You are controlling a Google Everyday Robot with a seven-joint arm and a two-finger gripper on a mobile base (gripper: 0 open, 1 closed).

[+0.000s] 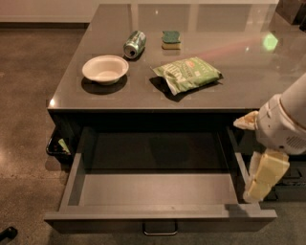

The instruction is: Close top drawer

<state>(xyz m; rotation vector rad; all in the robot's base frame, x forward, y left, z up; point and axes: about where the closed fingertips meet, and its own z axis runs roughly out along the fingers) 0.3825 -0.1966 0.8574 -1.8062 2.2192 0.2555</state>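
- Top drawer (158, 191): nearest thing in view, standing far out of the bench body toward the camera; flat dark-grey front, small metal loop handle (160, 228) at its centre, plain grey floor and walls inside
- Floor, lower left corner: small dark object (7, 233), cut by the edge, identity unclear
- Hand (264, 176): on the right, cream-coloured, hanging downward just outside the drawer's right side wall, close to the front corner; whether it touches the wall I cannot tell; how far open it is I cannot tell; nothing seen held in it
- White rounded arm (287, 122) above the hand, entering from the right edge, level with the bench's front edge
- Left of the bench body, low down: dark container (58, 146) with a pale scrap in it, partly hidden
- Bench (248, 86): glossy grey top, reflecting pale streaks and one green light spot (270, 41) at the far right
- On the bench, front left: white bowl (105, 69), upright
- Centre: green crisp bag (187, 74), lying flat, well apart from the bowl
- Further back: drinks can (135, 44) on its side; just right of it a sponge (170, 39), green face up over yellow
- Room: polished brown speckled floor (28, 95); pale wall base (43, 12) along the far edge
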